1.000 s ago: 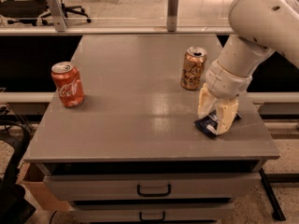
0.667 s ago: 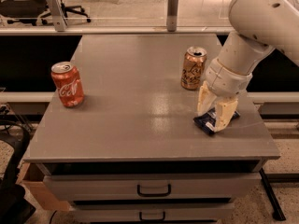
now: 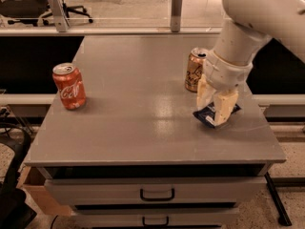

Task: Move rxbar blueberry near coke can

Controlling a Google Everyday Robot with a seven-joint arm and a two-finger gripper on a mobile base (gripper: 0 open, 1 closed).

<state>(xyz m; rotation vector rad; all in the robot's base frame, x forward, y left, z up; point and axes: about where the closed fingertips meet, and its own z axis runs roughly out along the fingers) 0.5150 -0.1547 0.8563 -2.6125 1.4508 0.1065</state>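
The rxbar blueberry (image 3: 208, 114) is held at about 4 o'clock on the tabletop (image 3: 143, 123), with the jaws of the gripper (image 3: 216, 104) apparently closed across it. The coke can (image 3: 69, 86) is placed well apart at 9 o'clock, and a gold can (image 3: 195, 69) is found at 11 o'clock of the gripper. The bar is best lifted clear, carried toward 9 o'clock and set down just short of the coke can, so that neither can is knocked.

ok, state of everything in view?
gripper: right side of table, shut on rxbar
rxbar: tilted, held in gripper, far from coke can
coke can: upright, left side of table
gold can: upright, just behind gripper
drawers: shut
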